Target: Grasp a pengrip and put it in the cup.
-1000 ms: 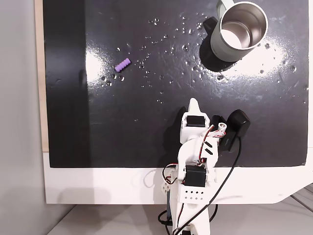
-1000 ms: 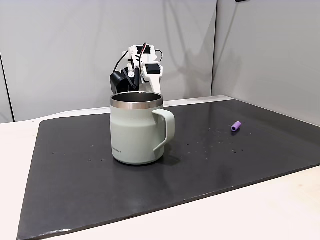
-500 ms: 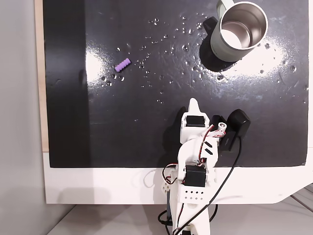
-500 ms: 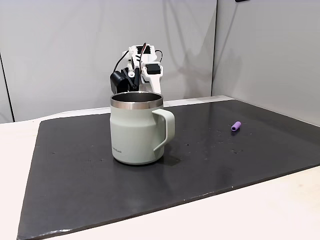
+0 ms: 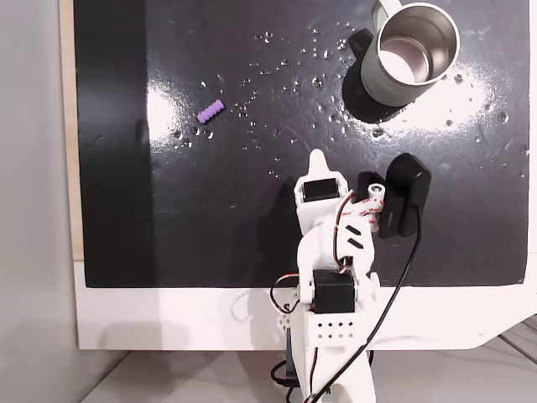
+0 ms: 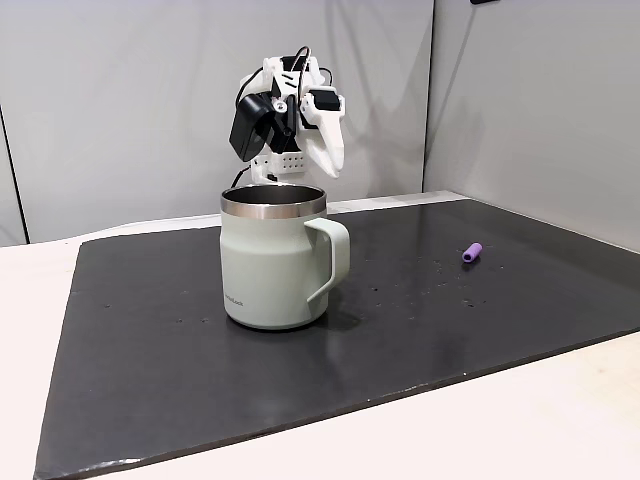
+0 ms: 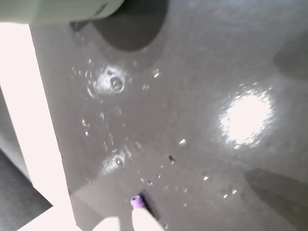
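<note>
Pengrip (image 5: 211,110) on the dark mat (image 5: 252,235), up and left of the gripper (image 5: 316,158) in the top-down fixed view, well apart from it. Long axis slanted there, running lower left to upper right, roughly crosswise to the line from claw to grip. Ribbed, light purple, lying flat; far right on the mat in the side fixed view (image 6: 472,253). In the wrist view, purple end (image 7: 137,202) low in the picture, just above a pale fingertip, partly hidden.

Cup (image 5: 409,52) upright at the top right corner of the mat, handle toward the top edge, steel inside bare; on the opposite side of the arm from the pengrip. In the side fixed view, cup (image 6: 272,258) in front, gripper (image 6: 330,160) raised above and behind its rim, tip pointing down.

Claw state: cannot tell, jaws not clearly separable in any view; holding nothing, by the look of it.

Judgement: reach not yet made; next move probably a swing left and forward, then a descent over the pengrip with jaws across its short width.
</note>
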